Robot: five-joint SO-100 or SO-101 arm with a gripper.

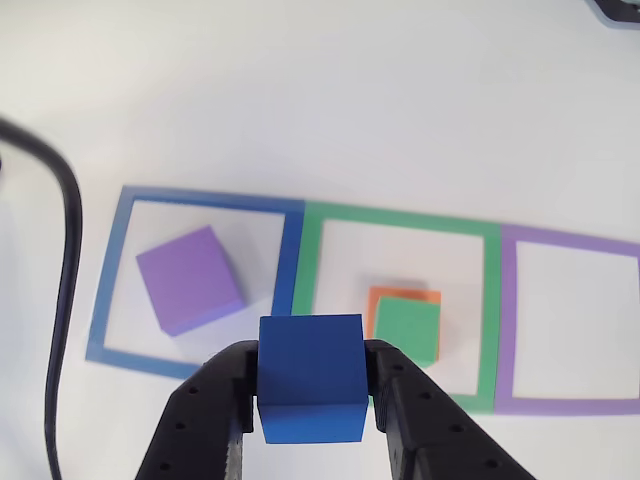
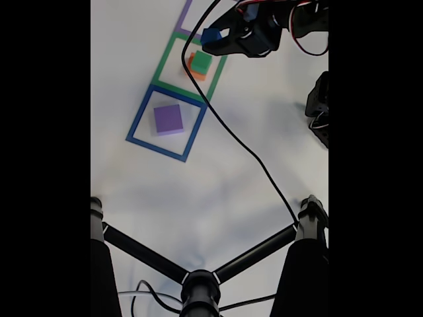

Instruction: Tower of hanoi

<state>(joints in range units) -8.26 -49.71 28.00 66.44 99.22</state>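
Pincer [image 1: 312, 385] fingers clamp the small blue foam cube [image 1: 311, 377] from both sides, lifted above the white desk [image 1: 330, 110]. Beyond it, in the other view, the green foam block [image 1: 408, 328] sits on the orange foam block [image 1: 403, 295] inside the green tape square [image 1: 400, 215]. Left, the purple foam slab [image 1: 189, 278] lies inside the blue tape square [image 1: 205, 198].

orange block [image 1: 404, 294] mostly hidden under green block [image 1: 409, 330]; purple outline [image 1: 575, 330] cut off at right edge
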